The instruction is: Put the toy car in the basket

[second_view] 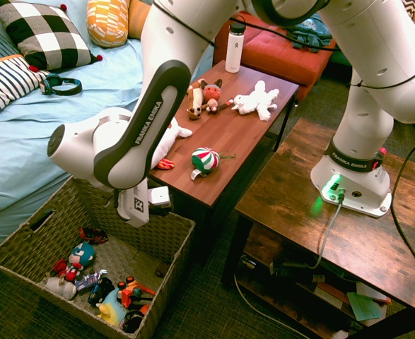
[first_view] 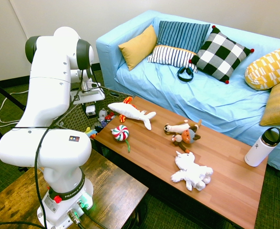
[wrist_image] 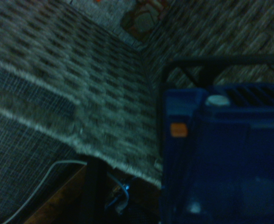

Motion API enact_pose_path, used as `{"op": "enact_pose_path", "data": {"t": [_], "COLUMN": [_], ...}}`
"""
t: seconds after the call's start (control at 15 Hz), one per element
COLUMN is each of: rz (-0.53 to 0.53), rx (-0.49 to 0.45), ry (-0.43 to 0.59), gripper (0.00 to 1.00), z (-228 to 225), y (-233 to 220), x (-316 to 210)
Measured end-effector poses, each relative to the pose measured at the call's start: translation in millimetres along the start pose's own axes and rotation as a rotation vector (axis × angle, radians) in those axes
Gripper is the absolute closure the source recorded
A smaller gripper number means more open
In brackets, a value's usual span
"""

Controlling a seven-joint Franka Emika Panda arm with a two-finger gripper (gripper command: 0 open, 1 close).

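Observation:
My gripper (second_view: 149, 203) hangs over the near-table corner of the basket (second_view: 23, 244), just above its rim, and is shut on the toy car (second_view: 161, 198). In the second exterior view only a small white and dark piece of the car shows beside the fingers. In the first exterior view the gripper (first_view: 89, 106) holds the toy car (first_view: 90, 111) above the basket (first_view: 75, 120), off the table's left end. In the wrist view the car (wrist_image: 221, 154) is a dark blue boxy shape close up, with the basket's woven wall (wrist_image: 104, 93) behind it.
Several small toys (second_view: 97, 282) lie in the basket's bottom. The wooden table (first_view: 225, 162) carries a plush shark (first_view: 129, 112), a striped candy toy (first_view: 120, 133), a plush dog (first_view: 182, 133), a white plush (first_view: 192, 171) and a bottle (first_view: 264, 145). The blue sofa (first_view: 202, 95) stands behind.

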State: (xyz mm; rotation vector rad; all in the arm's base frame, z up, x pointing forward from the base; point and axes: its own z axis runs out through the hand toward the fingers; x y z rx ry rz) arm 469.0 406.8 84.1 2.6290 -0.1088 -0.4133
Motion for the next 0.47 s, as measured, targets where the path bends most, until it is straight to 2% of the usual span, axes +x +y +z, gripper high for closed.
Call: {"op": "enact_pose_path", "data": {"t": [0.27, 0.47], "rz": [0.010, 0.051], "rx": [0.023, 0.071], "ry": [0.016, 0.067], "gripper": [0.00, 0.00], "z": [-12.9, -33.4], "y": [1.2, 39.6], "x": [12.1, 16.5]}}
